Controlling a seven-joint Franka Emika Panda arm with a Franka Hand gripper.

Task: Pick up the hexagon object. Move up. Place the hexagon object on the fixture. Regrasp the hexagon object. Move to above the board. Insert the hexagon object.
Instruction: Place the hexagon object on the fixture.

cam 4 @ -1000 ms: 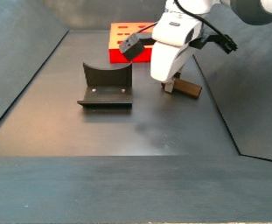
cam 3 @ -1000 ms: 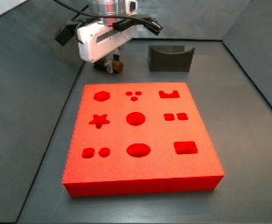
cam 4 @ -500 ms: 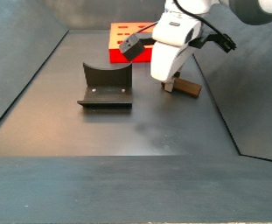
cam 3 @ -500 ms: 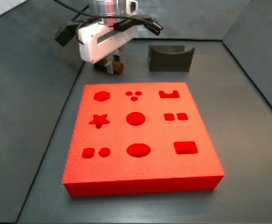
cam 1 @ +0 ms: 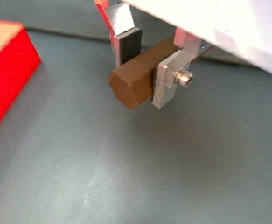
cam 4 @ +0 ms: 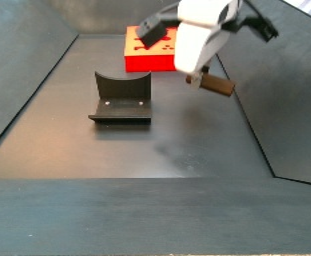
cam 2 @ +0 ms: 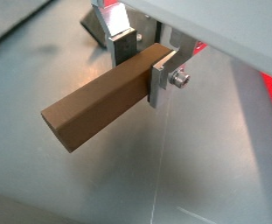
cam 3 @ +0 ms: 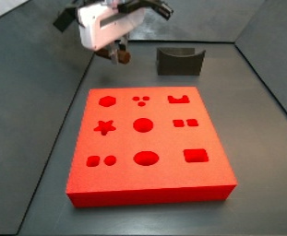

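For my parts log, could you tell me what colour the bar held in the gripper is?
Plain brown: the hexagon object, clamped in the gripper, shows best in a wrist view.

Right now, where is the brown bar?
The brown bar is clamped in the tool, lifted off the floor, beyond the far end of the red board and beside the fixture.

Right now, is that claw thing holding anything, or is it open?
Gripper: shut on the hexagon object, lifted clear of the floor, beyond the board and beside the fixture.
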